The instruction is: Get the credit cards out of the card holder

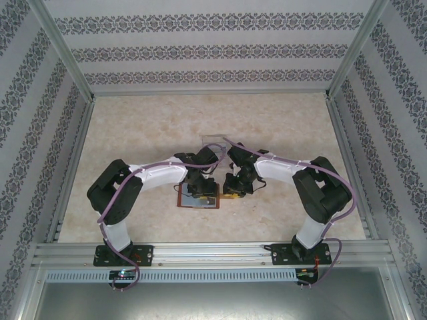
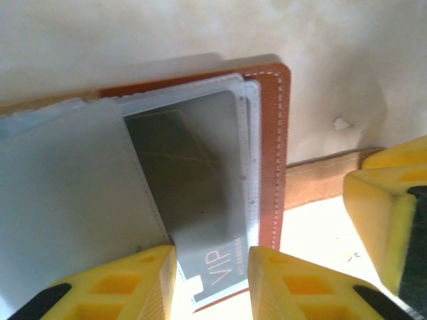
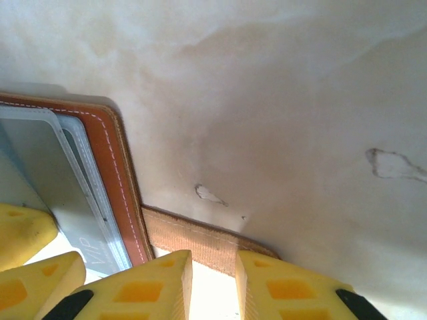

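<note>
From above, the wallet (image 1: 200,199) lay open at mid-frame on the table (image 1: 133,127). My left gripper (image 1: 195,183) was directly over it and my right gripper (image 1: 233,188) just beside its right edge. Their jaws were too small to read there.

In the left wrist view, my left gripper (image 2: 212,283) stood spread at the bottom edge. The dark card (image 2: 193,187), in a clear sleeve, ran from mid-frame down into the gap, its VIP end between the fingers (image 2: 127,287). I could not tell whether the pads touched it. The wallet's brown rim (image 2: 273,133) ran down right of the card, and the strap (image 2: 313,183) reached right under a finger (image 2: 387,213) of my right gripper.

In the right wrist view, my right gripper (image 3: 213,287) was parted a little at the bottom, with nothing between the pads. The strap (image 3: 193,240) lay just ahead of the tips, and the wallet (image 3: 123,193) was at lower left.
</note>
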